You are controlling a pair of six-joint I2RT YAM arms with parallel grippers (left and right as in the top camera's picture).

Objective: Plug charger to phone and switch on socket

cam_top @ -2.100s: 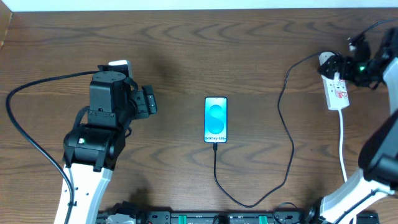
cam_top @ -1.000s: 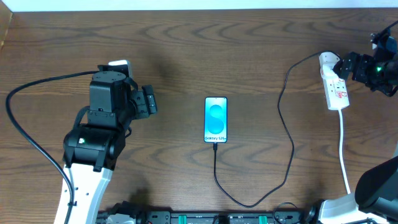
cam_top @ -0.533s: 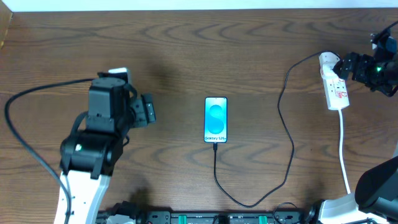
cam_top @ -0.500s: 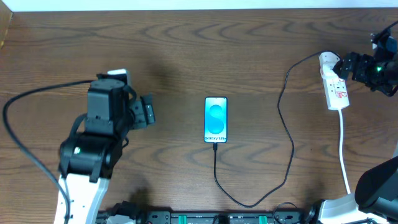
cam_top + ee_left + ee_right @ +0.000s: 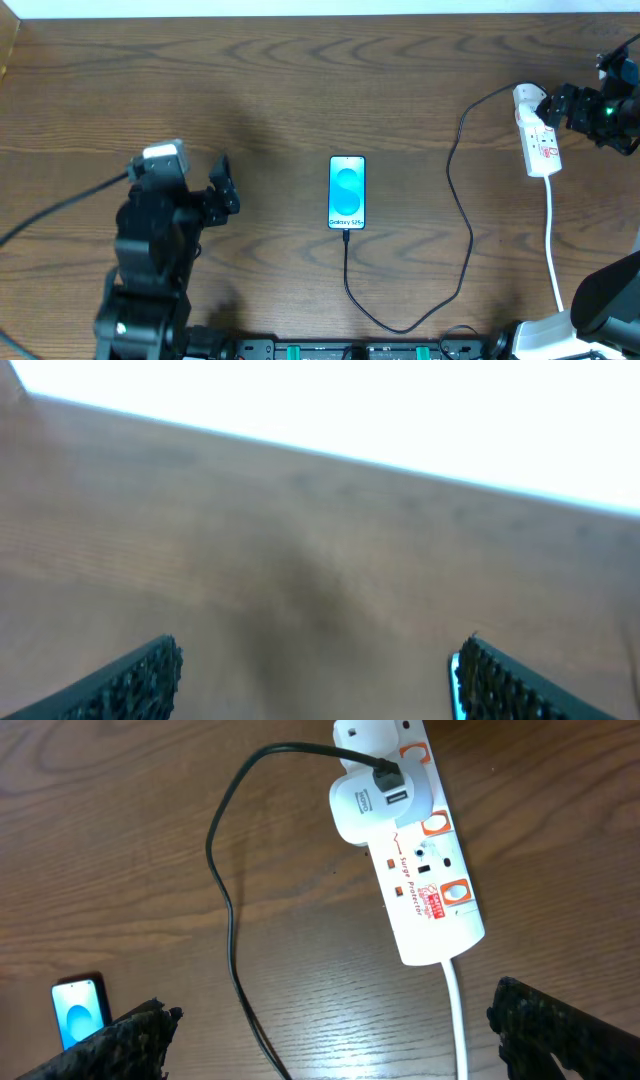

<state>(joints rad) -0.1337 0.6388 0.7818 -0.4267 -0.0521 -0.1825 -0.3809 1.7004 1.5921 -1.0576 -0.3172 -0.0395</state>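
Phone [image 5: 347, 192], charger [image 5: 360, 805], socket [image 5: 428, 895]: one each

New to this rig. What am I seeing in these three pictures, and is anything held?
Two robot arms work at a wooden table, each ending in a two-finger gripper. The wide picture looks straight down; the other two come from wrist cameras, with their own fingers at the bottom. On the table lie a phone and a white socket strip. The black charger cable runs from the phone's bottom edge to its adapter, plugged into the strip. The left gripper and right gripper are open, holding nothing.
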